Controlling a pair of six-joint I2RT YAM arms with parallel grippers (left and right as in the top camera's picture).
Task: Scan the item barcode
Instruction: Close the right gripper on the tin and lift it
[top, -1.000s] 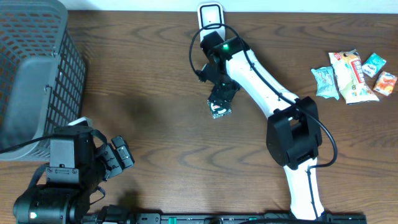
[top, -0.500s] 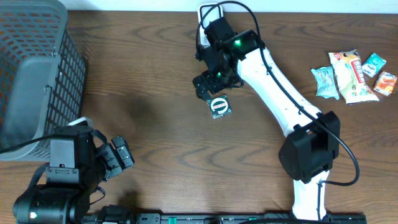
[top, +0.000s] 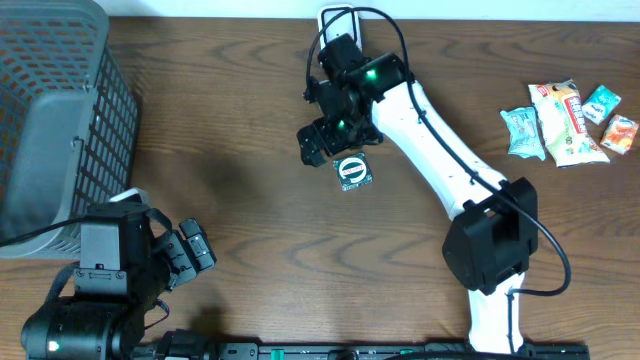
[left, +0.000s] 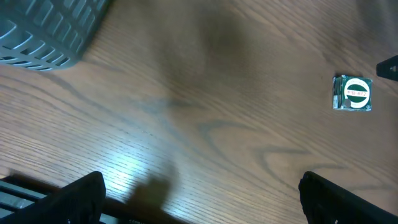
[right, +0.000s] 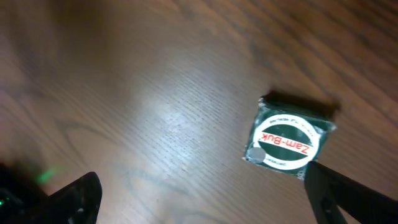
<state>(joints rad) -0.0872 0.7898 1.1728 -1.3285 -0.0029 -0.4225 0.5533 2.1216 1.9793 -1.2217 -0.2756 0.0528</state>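
Green Zam-Buk pack (top: 352, 171) sits flat on the table (top: 250, 120), loose, just beside the right gripper (top: 320, 146) at its 4 o'clock from overhead. Both claws gape empty; left gripper (top: 196, 252) is well apart, so right's nearer. Pack's roughly square, no real long axis

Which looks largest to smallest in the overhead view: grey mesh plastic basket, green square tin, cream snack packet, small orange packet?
1. grey mesh plastic basket
2. cream snack packet
3. green square tin and small orange packet: too alike to rank.
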